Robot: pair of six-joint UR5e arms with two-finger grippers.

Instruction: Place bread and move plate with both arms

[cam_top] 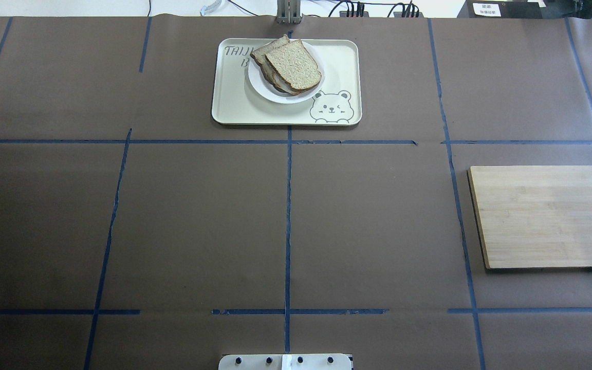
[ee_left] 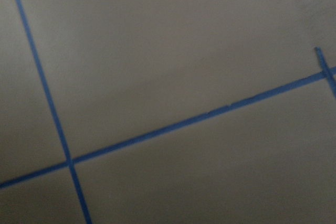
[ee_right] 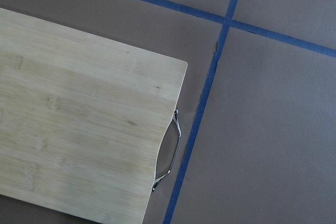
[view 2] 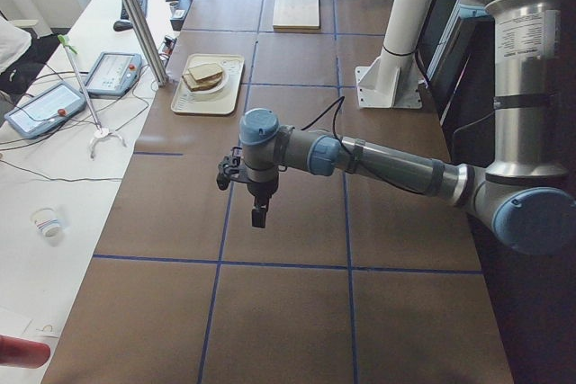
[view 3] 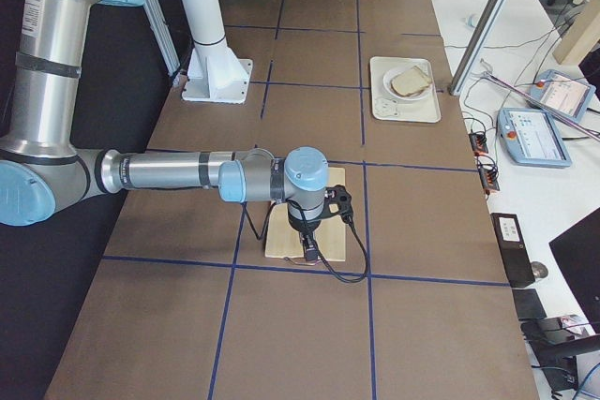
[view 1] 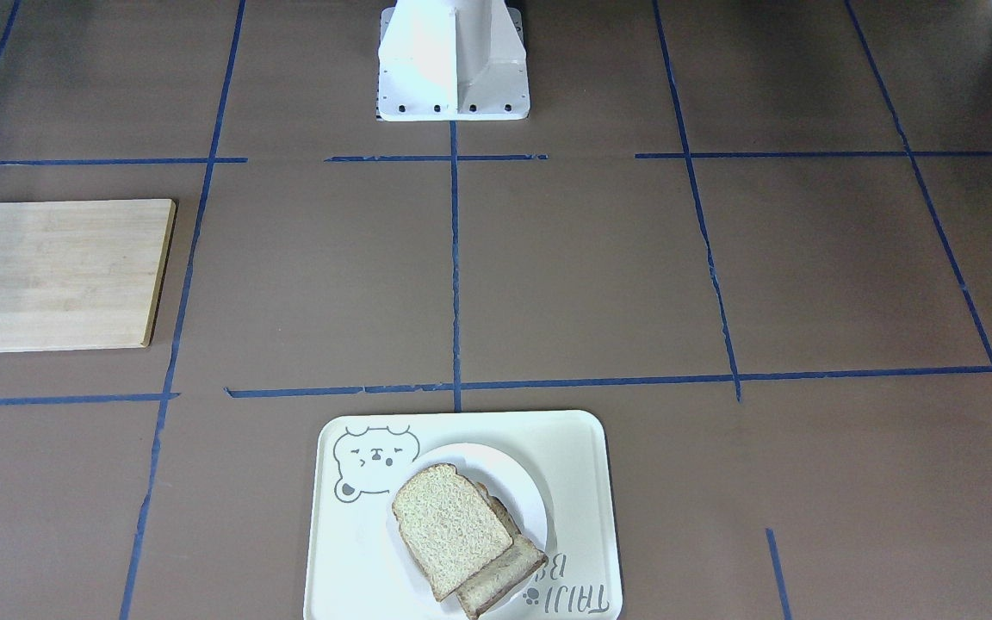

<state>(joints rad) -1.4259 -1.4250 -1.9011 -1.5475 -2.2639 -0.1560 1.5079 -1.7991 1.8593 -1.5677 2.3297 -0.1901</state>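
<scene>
The bread (view 1: 449,530) is a tan speckled slice lying on top of another slice (view 1: 505,575) on the small white plate (view 1: 520,487). It also shows in the overhead view (cam_top: 293,64), on the plate (cam_top: 285,96). Neither gripper is near the bread and plate. My left gripper (view 2: 258,215) hangs point-down over bare table far from the plate. My right gripper (view 3: 310,252) hangs over the near end of the wooden board (view 3: 277,241). Both show clearly only in the side views, so I cannot tell if they are open or shut. The wrist views show no fingers.
The plate sits on a cream tray with a bear drawing (view 1: 586,482) at the table's far edge (cam_top: 234,103). The wooden cutting board (cam_top: 545,216) lies on my right, its metal handle (ee_right: 170,150) showing in the right wrist view. The white base block (view 1: 453,60) stands at the robot's side.
</scene>
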